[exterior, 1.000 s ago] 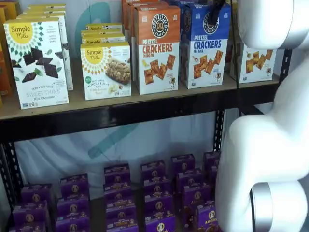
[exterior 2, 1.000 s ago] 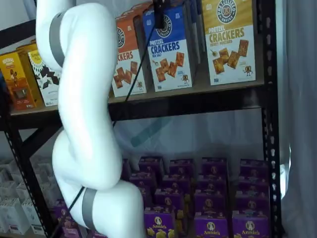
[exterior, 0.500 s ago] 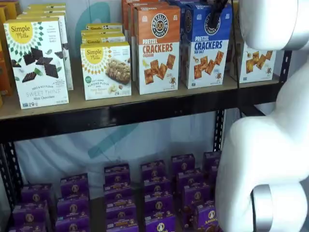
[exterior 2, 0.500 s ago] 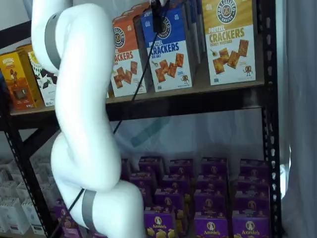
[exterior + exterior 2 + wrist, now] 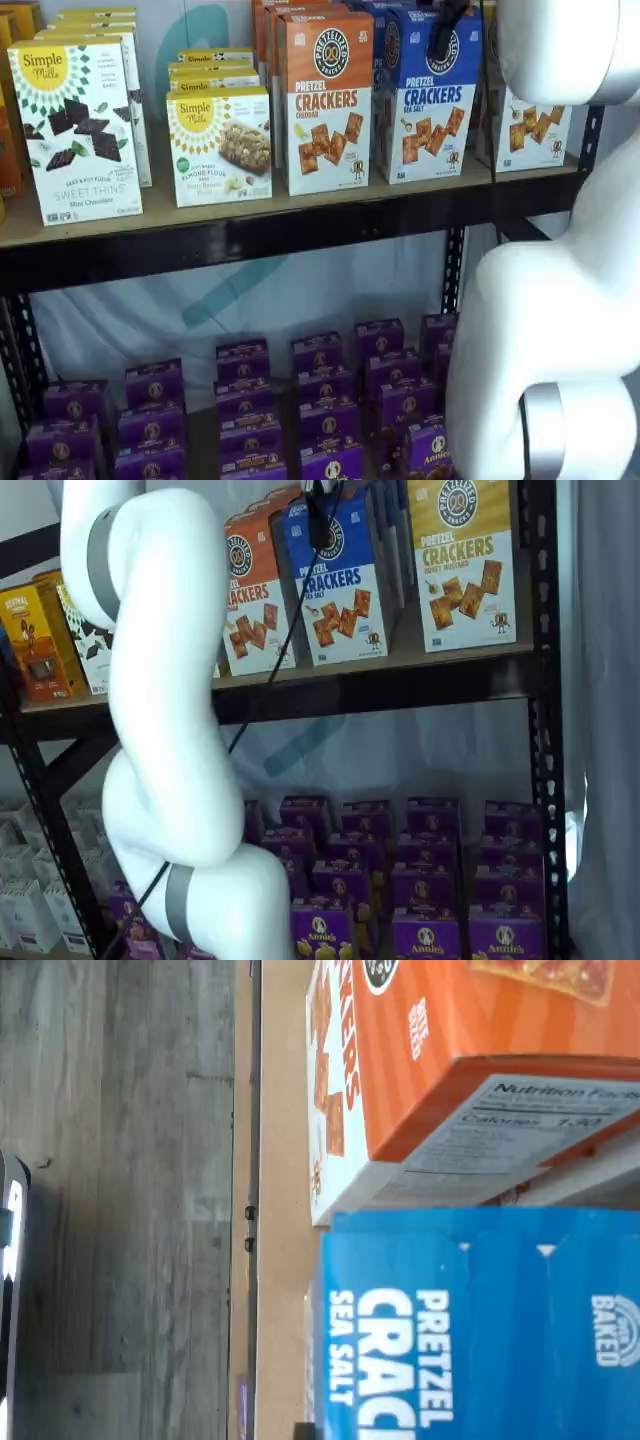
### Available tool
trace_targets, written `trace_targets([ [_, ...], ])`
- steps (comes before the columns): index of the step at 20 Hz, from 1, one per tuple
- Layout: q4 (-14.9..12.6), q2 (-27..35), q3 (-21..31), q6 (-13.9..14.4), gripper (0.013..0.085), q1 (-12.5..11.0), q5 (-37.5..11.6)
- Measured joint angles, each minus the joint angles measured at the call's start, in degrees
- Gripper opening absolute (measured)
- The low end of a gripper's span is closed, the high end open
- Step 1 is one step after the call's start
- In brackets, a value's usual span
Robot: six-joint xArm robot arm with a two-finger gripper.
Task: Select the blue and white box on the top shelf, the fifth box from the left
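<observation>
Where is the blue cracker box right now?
In both shelf views, the blue and white box stands on the top shelf, between the orange Cheddar box and the yellow-topped cracker box.

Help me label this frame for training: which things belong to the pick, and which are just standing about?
In the job: the blue and white box, the top shelf, the gripper.

Standing about: orange Cheddar box, yellow-topped cracker box, Simple Mills boxes, purple Annie's boxes.

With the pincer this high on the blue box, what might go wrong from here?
The blue and white box leans, its top tipped forward, held only near its upper edge by the pincer; it may swing or slip out. The orange Cheddar box stands close beside it and might be dragged along the top shelf.
</observation>
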Motion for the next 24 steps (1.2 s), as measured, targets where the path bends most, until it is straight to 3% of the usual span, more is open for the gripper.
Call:
trace_targets([
  [4,0.1,-0.1,0.1,0.1,0.0650,0.1,0.0],
  [6,0.3,-0.2,0.1,0.1,0.0570,0.1,0.0],
  [15,0.6,-0.6,-0.6,0.3,0.0570,-0.2,2.1],
  [24,0.5,-6.9,2.5,-0.5,0.0570,-1.8,7.2],
])
